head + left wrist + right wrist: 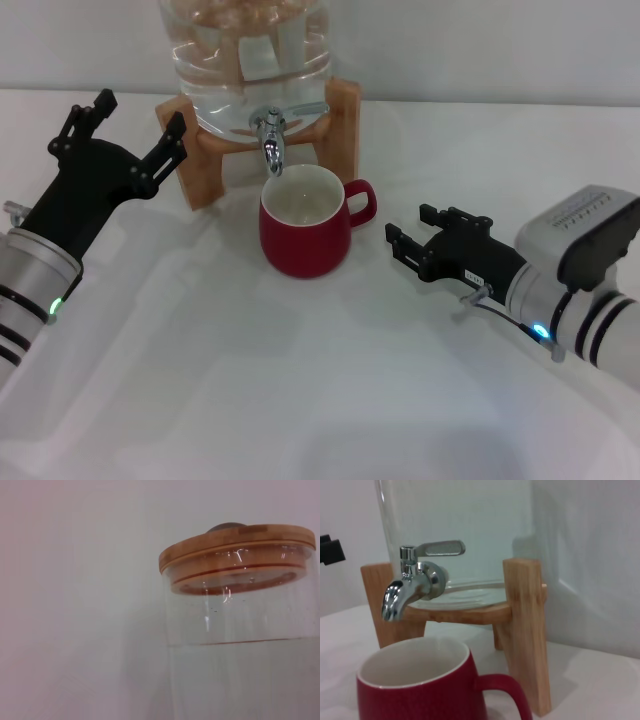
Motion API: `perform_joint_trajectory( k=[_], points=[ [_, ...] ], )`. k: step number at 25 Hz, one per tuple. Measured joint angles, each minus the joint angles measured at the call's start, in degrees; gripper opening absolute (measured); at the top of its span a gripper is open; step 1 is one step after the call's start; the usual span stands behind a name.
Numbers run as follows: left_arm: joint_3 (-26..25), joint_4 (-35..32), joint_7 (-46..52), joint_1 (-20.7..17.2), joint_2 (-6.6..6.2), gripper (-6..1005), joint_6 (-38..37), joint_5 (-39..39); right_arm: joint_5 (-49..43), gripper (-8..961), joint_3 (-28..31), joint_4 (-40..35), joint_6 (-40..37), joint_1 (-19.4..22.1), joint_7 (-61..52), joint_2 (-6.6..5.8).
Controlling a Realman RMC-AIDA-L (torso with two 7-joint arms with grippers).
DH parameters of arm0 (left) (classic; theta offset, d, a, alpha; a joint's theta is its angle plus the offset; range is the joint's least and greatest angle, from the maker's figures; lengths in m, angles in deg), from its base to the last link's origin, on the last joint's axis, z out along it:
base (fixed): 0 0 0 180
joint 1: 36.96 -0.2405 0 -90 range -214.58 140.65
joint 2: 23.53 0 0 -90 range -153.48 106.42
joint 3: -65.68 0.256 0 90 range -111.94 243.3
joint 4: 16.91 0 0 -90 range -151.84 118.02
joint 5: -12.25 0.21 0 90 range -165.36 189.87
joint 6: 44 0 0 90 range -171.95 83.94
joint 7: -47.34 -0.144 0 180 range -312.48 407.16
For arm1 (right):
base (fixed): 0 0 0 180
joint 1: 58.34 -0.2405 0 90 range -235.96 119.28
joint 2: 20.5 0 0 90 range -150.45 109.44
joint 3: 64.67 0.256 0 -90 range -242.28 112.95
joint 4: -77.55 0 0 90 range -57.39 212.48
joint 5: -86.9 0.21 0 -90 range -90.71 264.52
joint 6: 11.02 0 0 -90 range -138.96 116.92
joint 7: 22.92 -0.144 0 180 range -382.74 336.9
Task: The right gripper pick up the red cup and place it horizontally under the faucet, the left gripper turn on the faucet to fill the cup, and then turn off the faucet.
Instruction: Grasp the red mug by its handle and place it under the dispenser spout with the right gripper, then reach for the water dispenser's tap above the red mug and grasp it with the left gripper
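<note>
White bench, red cup (pixel 304 232) set upright under faucet (pixel 271 140), right hand (pixel 412 241) released beside it; next, open left hand (pixel 128 128) must turn the lever.

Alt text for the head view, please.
The red cup stands upright under the faucet of a water jar on a wooden stand. The left gripper and right gripper, both open, flank it without touching.

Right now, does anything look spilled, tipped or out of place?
Nothing stands out. The cup stands upright under the faucet, no water on the table. Both grippers, left and right, are open and clear of it.
</note>
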Motion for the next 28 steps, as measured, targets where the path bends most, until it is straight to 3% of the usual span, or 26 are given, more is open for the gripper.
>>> perform_joint_trajectory(
  k=[17, 28],
  points=[
    [0.3, 0.0, 0.0, -1.35, -0.09, 876, 0.77, 0.09, -4.44, 544, 0.45, -2.78, -13.53, 7.38, 0.51, -0.43],
    [0.29, 0.0, 0.0, -2.98, -0.09, 876, 2.65, 0.09, -4.38, 544, 0.67, -5.76, -25.8, 12.84, 9.87, -0.31]
  ],
)
